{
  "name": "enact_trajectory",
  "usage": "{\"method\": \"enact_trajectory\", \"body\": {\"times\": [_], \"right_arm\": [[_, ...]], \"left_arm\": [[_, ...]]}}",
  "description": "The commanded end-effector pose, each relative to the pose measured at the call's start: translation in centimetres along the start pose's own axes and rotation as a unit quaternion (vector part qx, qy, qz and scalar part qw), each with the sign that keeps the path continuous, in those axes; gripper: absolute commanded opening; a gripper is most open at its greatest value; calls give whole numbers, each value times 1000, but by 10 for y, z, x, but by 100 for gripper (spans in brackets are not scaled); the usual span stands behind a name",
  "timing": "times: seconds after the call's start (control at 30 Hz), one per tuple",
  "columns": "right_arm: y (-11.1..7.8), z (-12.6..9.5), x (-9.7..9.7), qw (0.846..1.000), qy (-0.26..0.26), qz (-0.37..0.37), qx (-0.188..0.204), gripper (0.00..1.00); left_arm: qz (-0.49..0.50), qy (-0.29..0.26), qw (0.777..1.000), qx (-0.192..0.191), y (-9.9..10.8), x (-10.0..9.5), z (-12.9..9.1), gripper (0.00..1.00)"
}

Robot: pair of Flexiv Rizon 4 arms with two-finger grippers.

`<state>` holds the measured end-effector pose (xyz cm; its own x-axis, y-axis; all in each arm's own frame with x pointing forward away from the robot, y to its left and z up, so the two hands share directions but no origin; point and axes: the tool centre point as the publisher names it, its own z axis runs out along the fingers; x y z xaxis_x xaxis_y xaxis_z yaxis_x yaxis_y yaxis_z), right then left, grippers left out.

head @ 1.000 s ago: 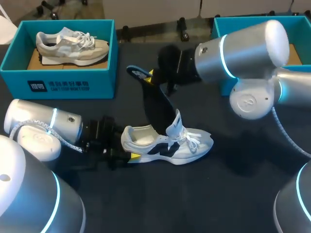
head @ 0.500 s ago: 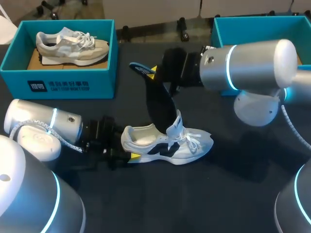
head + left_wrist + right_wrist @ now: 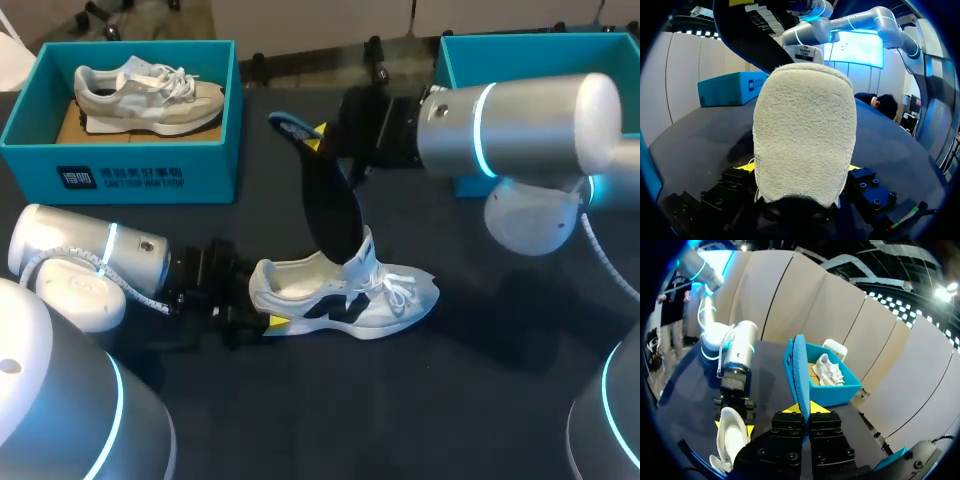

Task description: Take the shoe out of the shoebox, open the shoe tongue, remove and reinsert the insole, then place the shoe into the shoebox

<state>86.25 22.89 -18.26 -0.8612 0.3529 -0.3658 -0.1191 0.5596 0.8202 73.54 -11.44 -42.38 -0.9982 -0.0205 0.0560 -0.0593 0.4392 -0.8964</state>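
The dark bench (image 3: pixel 480 400) runs under both arms, matte and nearly black. At its far left stands an open teal cardboard shoebox (image 3: pixel 140 165) with a grey-and-beige sneaker (image 3: pixel 150 95) resting on its sole inside.

Nearer the front, the silver left arm (image 3: pixel 90 265) comes in low over the bench. The left end effector (image 3: pixel 272 322) is clamped on the heel of a white-and-black sneaker (image 3: pixel 345 295), one yellow tip on each side of the heel. In the left wrist view the fuzzy pale outside of the heel fills the space between the fingers.

The white-and-black sneaker rests upright on its sole near the middle of the bench, outside any box, toe toward the right, laces loose and tongue lifted.

A long black insole with a blue underside rises from the sneaker's opening, just behind the tongue, and slants up toward the far side. The right end effector (image 3: pixel 318 140) is closed on its upper end. In the right wrist view the insole stands edge-on, pinched between the two yellow tips.

The silver right arm (image 3: pixel 530 125) crosses in from the right and partly hides a second teal box (image 3: pixel 520 55) at the far right.
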Motion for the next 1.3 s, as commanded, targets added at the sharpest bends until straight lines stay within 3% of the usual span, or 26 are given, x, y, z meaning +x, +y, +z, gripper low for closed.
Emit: {"method": "enact_trajectory", "body": {"times": [0.03, 0.2, 0.67, 1.1, 1.3], "right_arm": [[-2, -31, -17, 999, 42, 0, -3, 0], [2, -42, -26, 996, 86, 12, -7, 0], [16, -70, -49, 980, 170, 51, -88, 0], [27, -127, -65, 965, 203, 93, -134, 0], [35, -150, -66, 951, 226, 122, -170, 0]], "left_arm": [[0, 0, 1000, -1, 5, -3, 2, 0], [0, 0, 1000, -1, 5, -3, 2, 0], [0, 0, 1000, -1, 5, -3, 2, 0], [0, 0, 1000, -1, 5, -3, 2, 0], [0, 0, 1000, -1, 5, -3, 2, 0]]}}
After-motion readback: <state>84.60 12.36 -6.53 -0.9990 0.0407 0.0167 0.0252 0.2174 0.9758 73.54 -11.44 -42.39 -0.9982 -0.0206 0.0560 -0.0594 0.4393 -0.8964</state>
